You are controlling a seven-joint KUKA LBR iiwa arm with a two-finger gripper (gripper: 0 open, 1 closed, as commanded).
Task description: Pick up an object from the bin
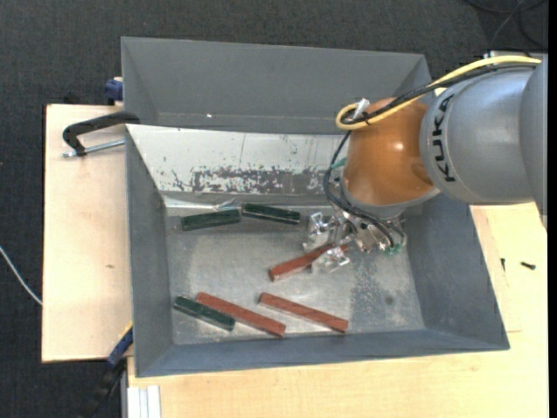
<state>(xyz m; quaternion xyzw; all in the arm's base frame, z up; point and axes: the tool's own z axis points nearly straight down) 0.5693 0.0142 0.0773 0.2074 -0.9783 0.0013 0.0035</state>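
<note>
Lifting cleanly is, I judge, what this step calls for. The gripper point(335, 246) sits low over the floor of the bin point(144, 233), near its middle, at the upper right end of a slanted red-brown stick point(292, 269). That stick is the likely target, and it lies flat towards the centre, well apart from the others. I cannot tell whether the tool is spread, closed or clamped on the stick: its metal parts crowd together there, under the orange wrist cover point(387, 159).

A hold so near one end would probably let the stick swing down as it rises. The better hold squares up across the narrow width, closes firmly, then rises straight up. The right wall is near, so any sideways drift is a risk.

The bin holds only a few loose sticks:
- Along the back wall lie two dark green ones, the left green stick point(211, 220) and the right green stick point(271, 213), nearly end to end.
- Near the front wall lies a short green stick point(204, 313), with a long red-brown strip point(240, 313) just beside it.
- To their right is a shorter red-brown strip point(303, 312).
</note>
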